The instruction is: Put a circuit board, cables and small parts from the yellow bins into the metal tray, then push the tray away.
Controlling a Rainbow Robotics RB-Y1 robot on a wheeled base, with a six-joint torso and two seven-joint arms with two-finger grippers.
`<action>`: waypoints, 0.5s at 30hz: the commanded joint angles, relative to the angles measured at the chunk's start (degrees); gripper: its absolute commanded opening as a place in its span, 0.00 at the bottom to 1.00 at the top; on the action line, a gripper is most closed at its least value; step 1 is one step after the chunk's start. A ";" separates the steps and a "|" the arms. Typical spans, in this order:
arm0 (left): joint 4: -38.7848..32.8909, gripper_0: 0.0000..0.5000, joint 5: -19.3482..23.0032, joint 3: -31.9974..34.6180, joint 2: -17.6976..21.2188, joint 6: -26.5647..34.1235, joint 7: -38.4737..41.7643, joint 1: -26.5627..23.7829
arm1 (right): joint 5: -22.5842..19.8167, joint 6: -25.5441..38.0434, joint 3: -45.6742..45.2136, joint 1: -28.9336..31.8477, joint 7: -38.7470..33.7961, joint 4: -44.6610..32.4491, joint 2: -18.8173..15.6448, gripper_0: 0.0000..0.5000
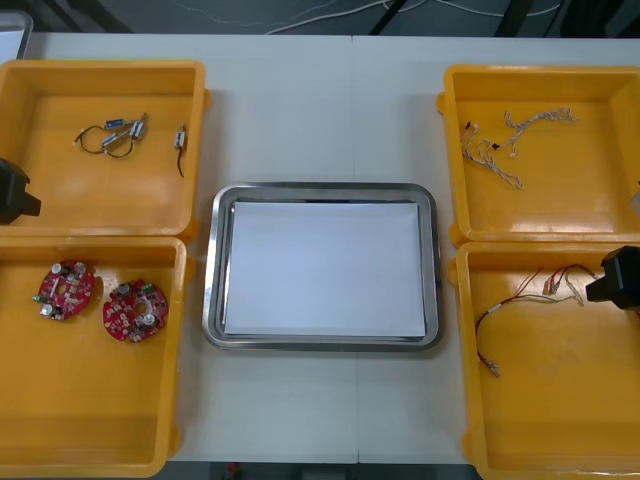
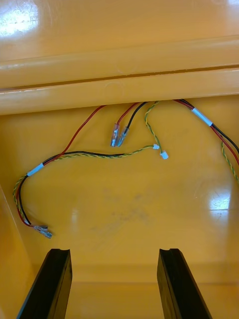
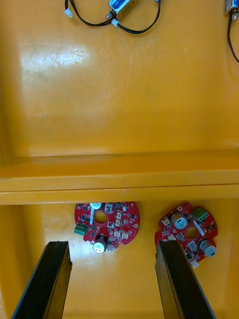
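Two round red circuit boards (image 1: 66, 290) (image 1: 133, 309) lie in the near left yellow bin (image 1: 90, 420). My left gripper (image 3: 113, 281) hangs open above that bin, with one circuit board (image 3: 107, 225) just past its left finger and the other (image 3: 188, 235) by its right finger (image 3: 179, 279). In the front view the left gripper (image 1: 15, 190) sits at the table's left edge. My right gripper (image 1: 618, 278) stands open over the near right bin (image 1: 560, 420). A red and yellow cable (image 2: 99, 154) lies beyond its fingers. The metal tray (image 1: 215, 270), white inside, holds nothing.
The far left bin (image 1: 60, 200) holds small metal parts (image 1: 112, 135) with black leads, and a single one (image 1: 181, 140). Pale twisted cables (image 1: 500, 150) lie in the far right bin (image 1: 590, 210). Bare table lies beyond the tray.
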 commanded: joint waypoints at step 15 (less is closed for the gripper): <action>-1.55 1.00 -0.23 1.35 2.30 0.34 4.04 1.29 | 0.48 -0.40 -0.84 0.86 1.09 -0.29 0.44 1.00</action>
